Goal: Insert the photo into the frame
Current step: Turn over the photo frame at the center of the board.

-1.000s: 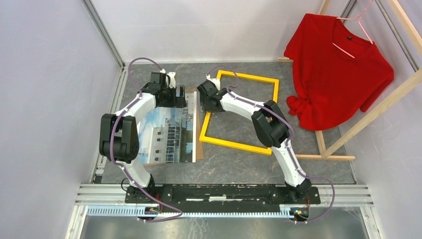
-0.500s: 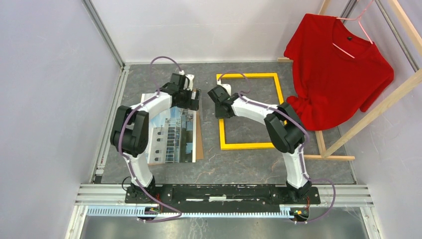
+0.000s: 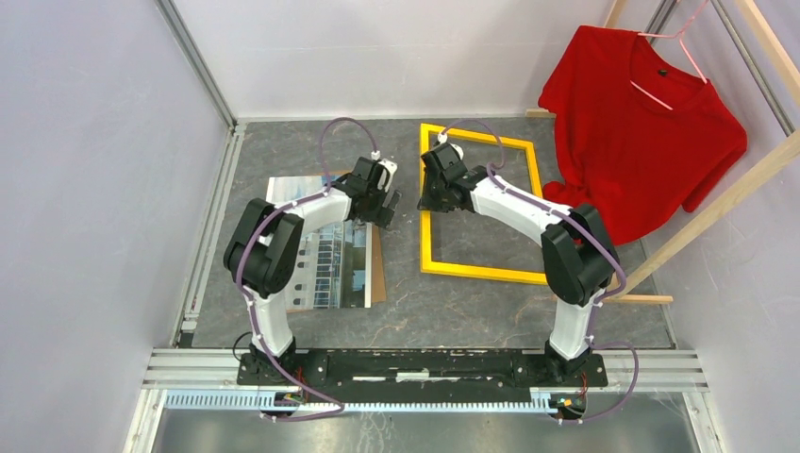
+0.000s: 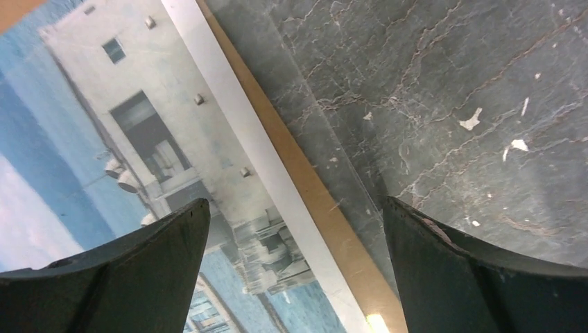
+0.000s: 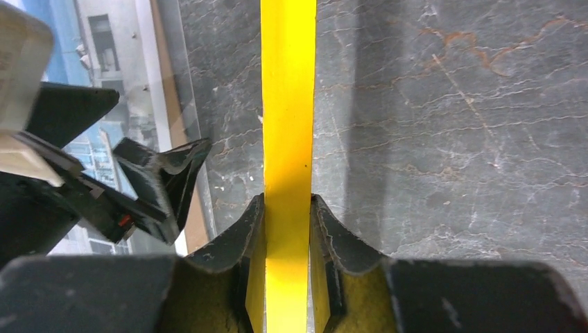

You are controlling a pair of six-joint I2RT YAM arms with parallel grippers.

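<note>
Yellow frame (image 5: 288,104) rail was clamped in my right hand (image 5: 286,208); left of the frame, my left hand (image 4: 295,205) hung spread apart over the photo (image 4: 83,125) edge. Keeping it level seemed wisest.

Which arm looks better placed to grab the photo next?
The left. The left gripper hangs open over the edge of the photo, holding nothing. The right gripper is occupied, shut on a side bar of the frame.
</note>
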